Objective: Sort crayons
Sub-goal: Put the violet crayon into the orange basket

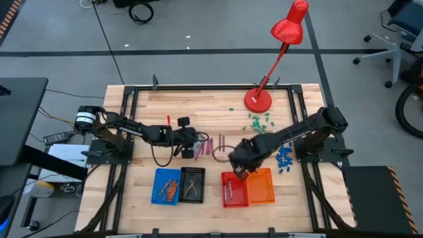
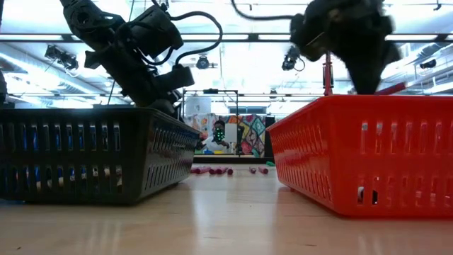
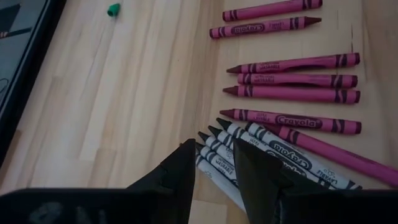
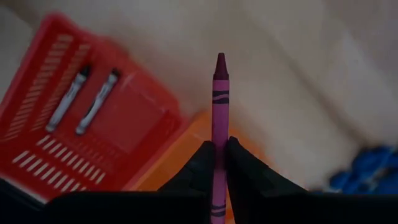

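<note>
Magenta crayons [image 3: 292, 78] and grey-white crayons [image 3: 261, 146] lie flat on the table's middle [image 1: 213, 147]. My left gripper [image 3: 214, 168] is open just above the grey-white ones, one finger on either side of them; I cannot tell whether it touches them. My right gripper [image 4: 219, 158] is shut on one magenta crayon [image 4: 219, 93] above the red basket [image 1: 234, 188] and the orange basket [image 1: 260, 185]. Two grey-white crayons [image 4: 87, 99] lie in the red basket. Orange-brown crayons [image 1: 169, 190] lie in the blue basket [image 1: 158, 193]. My right gripper pinches the magenta crayon between its two fingertips, on the paper-wrapped shaft [image 4: 219, 138] about halfway along. The crayon runs along the fingers, its pointed tip [image 4: 220, 59] sticking out ahead of them. It is lifted clear over the edge where the red and orange baskets meet.
A black basket [image 1: 192, 184] stands between the blue and red ones, all in a row near the front edge. A red desk lamp [image 1: 259, 99] stands at the far right. Green bits [image 1: 259, 121] and blue chunks [image 1: 285, 157] lie at the right.
</note>
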### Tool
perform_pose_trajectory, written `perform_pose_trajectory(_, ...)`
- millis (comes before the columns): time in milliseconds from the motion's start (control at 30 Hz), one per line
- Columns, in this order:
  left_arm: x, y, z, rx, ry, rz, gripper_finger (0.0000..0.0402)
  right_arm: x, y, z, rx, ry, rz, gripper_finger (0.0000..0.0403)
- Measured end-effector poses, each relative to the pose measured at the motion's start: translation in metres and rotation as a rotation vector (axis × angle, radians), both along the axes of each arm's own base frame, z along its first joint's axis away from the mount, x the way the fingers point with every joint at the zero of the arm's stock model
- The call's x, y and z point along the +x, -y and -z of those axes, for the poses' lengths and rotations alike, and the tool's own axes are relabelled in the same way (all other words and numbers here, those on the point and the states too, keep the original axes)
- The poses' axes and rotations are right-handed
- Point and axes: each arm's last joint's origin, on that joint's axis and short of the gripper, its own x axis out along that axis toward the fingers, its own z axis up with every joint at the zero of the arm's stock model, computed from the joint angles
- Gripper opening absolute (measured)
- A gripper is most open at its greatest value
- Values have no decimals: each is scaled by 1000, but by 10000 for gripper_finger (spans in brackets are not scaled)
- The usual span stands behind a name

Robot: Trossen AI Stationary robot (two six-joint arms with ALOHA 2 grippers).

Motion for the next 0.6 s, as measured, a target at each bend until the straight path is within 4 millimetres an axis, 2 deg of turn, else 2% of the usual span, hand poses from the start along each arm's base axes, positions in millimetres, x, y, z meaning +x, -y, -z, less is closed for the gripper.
perform_pose_trajectory(400,0,-2,0,-16,8,-23,118,-31,-78,0,35,-6,226,39)
perform_pose_trajectory(600,0,-2,0,-16,15,-22,118,-47,-99,9,-28,41,347,39)
